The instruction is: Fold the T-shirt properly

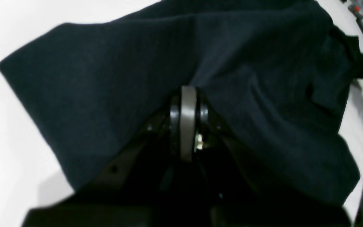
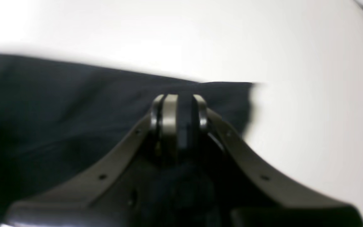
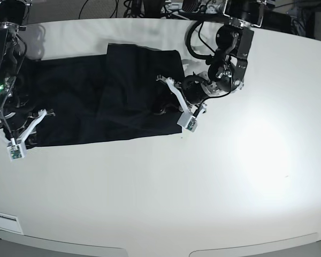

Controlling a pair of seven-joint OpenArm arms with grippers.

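Observation:
The black T-shirt (image 3: 117, 107) lies spread across the far left part of the white table (image 3: 230, 176), with one side folded over so a doubled panel sits near its right end. My left gripper (image 3: 168, 104) is at the shirt's right edge. In the left wrist view it (image 1: 188, 91) is shut on the T-shirt (image 1: 106, 78), and cloth bunches up at the fingertips. My right gripper (image 3: 29, 134) is at the shirt's near left corner. The right wrist view shows it (image 2: 180, 97) slightly open over the T-shirt (image 2: 58, 110) near the hem, dark cloth between the pads.
Cables and arm bases crowd the table's far edge (image 3: 166, 10). A small tool with a red part (image 1: 361, 19) lies past the shirt near the table edge in the left wrist view. The table's rounded front edge (image 3: 150, 246) runs along the bottom.

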